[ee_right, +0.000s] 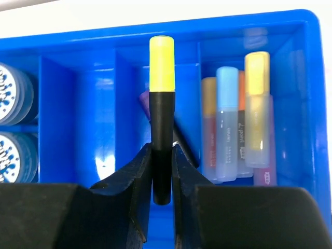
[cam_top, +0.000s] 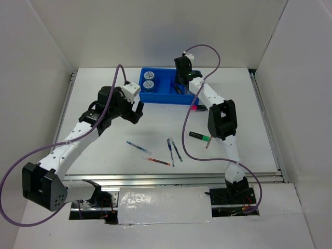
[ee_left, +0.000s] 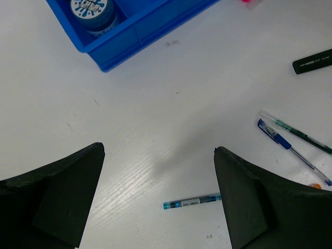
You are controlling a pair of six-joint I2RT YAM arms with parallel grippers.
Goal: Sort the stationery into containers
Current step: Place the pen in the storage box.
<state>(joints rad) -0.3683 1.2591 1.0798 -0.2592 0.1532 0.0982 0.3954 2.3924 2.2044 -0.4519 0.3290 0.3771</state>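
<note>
Your right claw (ee_right: 162,155) is clenched on a black highlighter (ee_right: 162,119) with a yellow cap, which points away from the wrist over the middle compartments of the blue tray (ee_right: 207,25). The next compartment to the right holds several pale highlighters (ee_right: 227,119). Two round jars (ee_right: 13,124) sit at the tray's left end. Your left claw (ee_left: 159,150) hangs released, jaws wide, above the table (ee_left: 155,93). A teal pen (ee_left: 192,201) lies on the table beneath it, with more pens (ee_left: 290,148) nearby.
</note>
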